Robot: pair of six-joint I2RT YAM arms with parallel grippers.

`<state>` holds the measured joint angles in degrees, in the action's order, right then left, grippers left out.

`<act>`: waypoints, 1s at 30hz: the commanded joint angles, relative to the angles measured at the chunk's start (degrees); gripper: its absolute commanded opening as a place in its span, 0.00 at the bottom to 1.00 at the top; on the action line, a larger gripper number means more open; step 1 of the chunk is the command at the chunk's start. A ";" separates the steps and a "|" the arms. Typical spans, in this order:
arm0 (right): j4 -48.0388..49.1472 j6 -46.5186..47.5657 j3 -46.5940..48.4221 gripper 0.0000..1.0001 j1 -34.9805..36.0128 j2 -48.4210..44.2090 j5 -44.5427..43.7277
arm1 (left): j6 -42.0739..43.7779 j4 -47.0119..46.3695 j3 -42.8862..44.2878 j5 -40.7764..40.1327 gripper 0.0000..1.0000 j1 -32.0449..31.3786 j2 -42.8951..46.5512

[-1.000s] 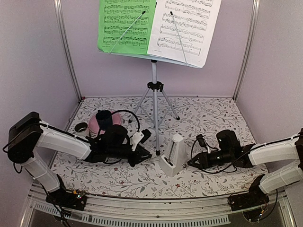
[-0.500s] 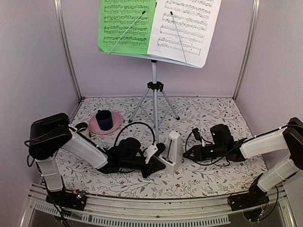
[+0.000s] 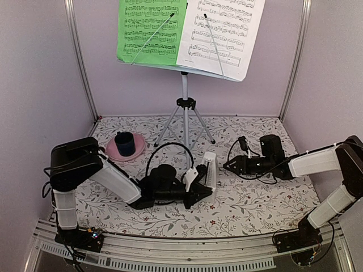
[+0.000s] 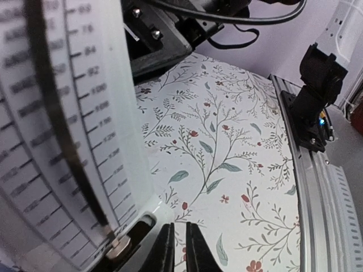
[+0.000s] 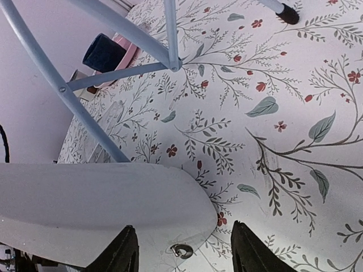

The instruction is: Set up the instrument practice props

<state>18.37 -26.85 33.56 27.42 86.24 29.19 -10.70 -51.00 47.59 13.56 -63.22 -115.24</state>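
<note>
The pale grey tripod music stand (image 3: 185, 113) stands at the back. A green sheet (image 3: 150, 31) and a white sheet (image 3: 221, 31) rest on its desk. The white pyramid metronome (image 3: 210, 169) stands on the floral cloth in front of the stand's legs (image 5: 170, 34). Low at the metronome's near side lies my left gripper (image 3: 203, 192). In the left wrist view its fingers (image 4: 179, 252) are shut on nothing, beside the base of the metronome (image 4: 62, 130). My right gripper (image 3: 227, 165) is open at the metronome's right side. The metronome's rounded white edge (image 5: 102, 209) lies between its spread fingers.
A dark blue cup (image 3: 125, 143) sits on a pink plate (image 3: 113, 153) at the back left, also seen as the cup (image 5: 105, 54) beyond the tripod legs. Lilac walls close three sides. A metal rail (image 4: 317, 187) runs along the near edge.
My left gripper has slid right to the metronome's base. The metronome has shifted back toward the stand. My right gripper has followed it back and opened wider.
</note>
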 commanded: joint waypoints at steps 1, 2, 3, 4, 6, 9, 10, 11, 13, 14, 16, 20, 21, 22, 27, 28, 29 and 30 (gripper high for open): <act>-0.62 1.58 -1.31 0.59 0.01 -4.41 4.74 | 0.13 -2.47 -7.11 -5.18 0.13 0.00 8.77; -0.81 1.26 -2.37 0.59 -0.01 -5.72 5.25 | 0.51 -0.86 -8.97 -6.19 0.13 0.31 10.65; -1.02 1.01 -3.37 0.59 0.00 -7.11 5.54 | 0.66 0.69 -11.20 -7.07 0.13 0.81 12.27; -1.19 0.66 -4.30 0.59 0.08 -8.33 5.75 | 0.57 1.82 -12.70 -7.22 0.13 1.54 13.62; -1.42 -0.04 -6.21 0.60 0.54 -10.38 6.35 | 0.63 3.43 -14.33 -6.57 0.14 2.85 14.94; -1.57 -1.18 -7.68 0.65 2.18 -12.71 6.95 | 2.43 5.99 -13.46 -5.88 0.16 3.63 14.09; -1.58 -1.54 -7.91 0.66 3.03 -13.20 7.01 | 2.80 6.30 -12.77 -5.72 0.17 3.79 13.39; -1.63 -1.74 -8.19 0.67 3.91 -13.74 6.76 | 2.94 6.35 -12.01 -5.33 0.18 3.91 12.54; -1.75 -2.18 -8.57 0.69 5.54 -14.62 5.55 | 3.03 6.23 -10.33 -4.99 0.19 4.12 10.64; -1.64 -2.51 -8.83 0.69 6.14 -14.93 5.11 | 3.07 6.26 -9.45 -4.82 0.19 4.08 9.70; -0.51 -3.95 -9.75 0.69 7.07 -15.36 4.47 | 2.90 5.49 -7.99 -4.97 0.20 4.11 7.99; 0.55 -5.38 -9.46 0.69 8.66 -14.89 3.97 | 2.71 3.42 -5.87 -4.24 0.20 3.98 5.44; 0.42 -5.27 -8.97 0.69 8.84 -14.62 3.99 | 2.78 3.11 -5.54 -4.00 0.20 3.85 5.05; 0.15 -5.17 -8.56 0.69 8.95 -14.34 3.88 | 2.79 2.91 -5.16 -3.96 0.20 3.74 4.70; -3.27 -3.52 -6.04 0.69 8.98 -12.91 1.31 | 2.34 1.71 -3.03 -2.99 0.20 2.93 3.12; -3.90 -3.19 -5.61 0.70 9.01 -12.92 0.63 | 2.04 1.73 -2.47 -2.96 0.20 2.86 2.04; -4.51 -2.94 -5.27 0.70 8.99 -13.04 0.05 | 1.70 1.51 -2.02 -2.85 0.20 2.72 0.81; -4.83 -2.82 -5.10 0.71 8.98 -13.29 -0.60 | 1.14 1.21 -1.60 -2.93 0.20 2.59 0.27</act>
<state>15.81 -30.83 26.09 36.07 72.90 31.86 -8.64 -46.61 43.24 9.72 -60.05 -111.55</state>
